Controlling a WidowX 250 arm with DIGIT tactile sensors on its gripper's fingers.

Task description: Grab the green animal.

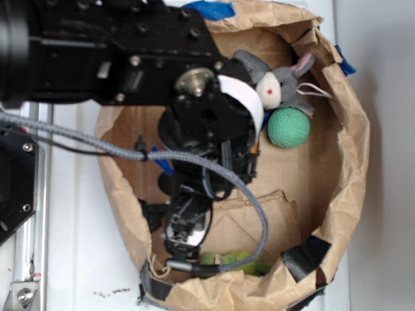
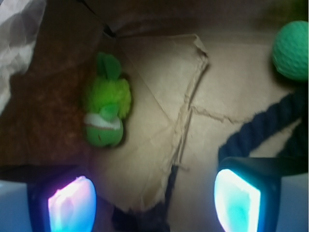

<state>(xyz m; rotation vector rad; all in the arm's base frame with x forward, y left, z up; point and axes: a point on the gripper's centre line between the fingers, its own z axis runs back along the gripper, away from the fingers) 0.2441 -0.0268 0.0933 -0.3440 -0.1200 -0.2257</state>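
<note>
Gripper (image 2: 154,203) hangs wide open, nothing between its pads, above the bag floor; green plush animal (image 2: 106,108) lies off toward its left pad.

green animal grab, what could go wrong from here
1. In the wrist view the green animal sits left of centre between the open gripper fingers, so a straight descent may clip it or miss.
2. It lies near the paper bag wall; a finger might snag the paper.
3. The dark rope could get pinched.
</note>
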